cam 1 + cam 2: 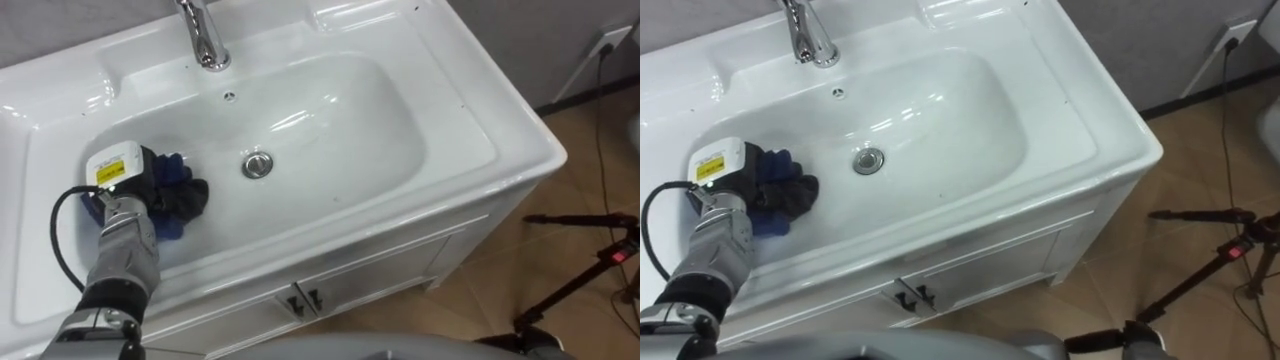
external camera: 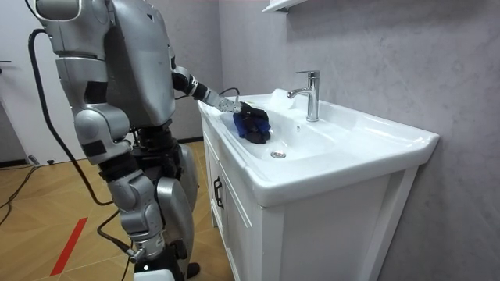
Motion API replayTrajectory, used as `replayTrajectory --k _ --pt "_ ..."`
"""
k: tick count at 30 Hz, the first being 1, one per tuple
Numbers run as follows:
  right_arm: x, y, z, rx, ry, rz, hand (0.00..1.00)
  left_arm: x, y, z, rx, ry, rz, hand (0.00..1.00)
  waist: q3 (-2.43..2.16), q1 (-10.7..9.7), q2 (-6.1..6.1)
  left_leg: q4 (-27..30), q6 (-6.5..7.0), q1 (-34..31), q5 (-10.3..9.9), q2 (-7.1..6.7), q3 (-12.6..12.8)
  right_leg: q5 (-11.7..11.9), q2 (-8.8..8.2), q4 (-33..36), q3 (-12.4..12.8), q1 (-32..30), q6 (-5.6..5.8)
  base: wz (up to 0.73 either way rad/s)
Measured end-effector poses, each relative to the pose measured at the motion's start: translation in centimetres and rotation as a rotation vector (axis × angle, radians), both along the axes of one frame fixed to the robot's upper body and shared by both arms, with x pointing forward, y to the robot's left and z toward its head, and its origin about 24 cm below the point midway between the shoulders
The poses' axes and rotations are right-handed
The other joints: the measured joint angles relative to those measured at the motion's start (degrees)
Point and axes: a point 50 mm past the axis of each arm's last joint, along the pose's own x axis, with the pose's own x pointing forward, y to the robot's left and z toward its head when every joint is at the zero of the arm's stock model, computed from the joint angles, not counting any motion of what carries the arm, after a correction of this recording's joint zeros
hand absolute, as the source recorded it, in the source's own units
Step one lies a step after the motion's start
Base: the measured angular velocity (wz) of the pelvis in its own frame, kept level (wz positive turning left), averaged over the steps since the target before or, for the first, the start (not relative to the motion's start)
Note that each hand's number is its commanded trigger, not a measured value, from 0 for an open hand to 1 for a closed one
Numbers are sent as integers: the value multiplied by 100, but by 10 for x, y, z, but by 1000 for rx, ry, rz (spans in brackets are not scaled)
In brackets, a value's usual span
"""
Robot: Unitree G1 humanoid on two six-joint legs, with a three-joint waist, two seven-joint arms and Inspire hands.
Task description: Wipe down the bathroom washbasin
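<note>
basin (image 1: 340, 130) | left hand (image 1: 140, 188) apparently gripping blue cloth (image 1: 178, 172) | print on hand unreadable

Both eye views look steeply down from the robot's head, close over the basin (image 1: 330, 120), with the tap (image 1: 205, 40) at their top edge and the floor (image 1: 560, 260) at the right. The room view stands farther off beside the cabinet (image 2: 312, 226), at about basin height, with the robot at the room view's left. All three share the basin, tap, drain (image 1: 257, 164) and the left hand (image 1: 135, 190) on its cloth (image 1: 175, 165).

The tap (image 1: 207, 45) is cut off at its top by the eye views' upper edge. The left hand (image 1: 150, 182) hides part of the cloth (image 1: 176, 168).
</note>
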Motion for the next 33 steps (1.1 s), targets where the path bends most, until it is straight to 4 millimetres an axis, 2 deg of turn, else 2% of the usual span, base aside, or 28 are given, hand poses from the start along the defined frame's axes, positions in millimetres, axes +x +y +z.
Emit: replayTrajectory --k 4,6,9,13,20,23,25,27,31,33 --pt "0 3 -1 -3 6 6 0 -1 -4 -3 -14 15 12 100 4 -27 2 -3 0 8 0 0 -12 -1 -14 -19 -4 27 -1 1" --pt "0 5 -2 2 -3 -7 0 -1 -7 -4 -10 22 7 100 21 -57 -25 -4 0 23 0 -5 -29 -14 -9 -18 14 75 2 8" --pt "3 9 -3 18 -17 -34 0 1 -20 -9 -55 27 8 100 36 -106 -69 -6 0 94 0 -18 -24 -61 -7 -9 50 97 17 4" --pt "8 25 -6 54 -20 -1 0 9 -44 -11 -132 7 8 100 68 -143 -183 -5 0 92 0 -21 96 -97 -6 28 87 57 34 -2" --pt "14 31 -7 76 -23 42 0 22 -71 -10 -274 -22 16 100 55 -186 -285 -8 0 -29 0 -51 235 -69 -11 80 236 -134 70 -9" --pt "17 32 -7 100 -24 49 0 26 -85 -10 -309 -16 -14 100 46 -427 -336 -8 1 -22 0 -73 258 -69 -33 72 229 -136 85 0" --pt "14 33 -8 115 -21 36 0 30 -91 -7 -300 -12 -29 100 50 -513 -362 -8 1 -22 0 -74 361 -64 -40 70 242 -143 94 -3" --pt "14 33 -8 122 -14 34 0 32 -92 -6 -285 -6 -29 100 52 -656 -362 -7 3 -48 2 -93 377 -66 -63 73 226 -160 108 5" --pt "19 32 -7 136 -20 38 0 34 -101 -2 -252 2 -54 100 53 -855 -363 -6 29 -117 19 -145 380 -25 -129 60 228 -223 179 3" --pt "23 33 -6 138 -23 40 0 36 -109 -1 -268 2 -84 100 53 -1049 -361 -6 47 -143 30 -156 382 -24 -188 57 181 -225 230 9"
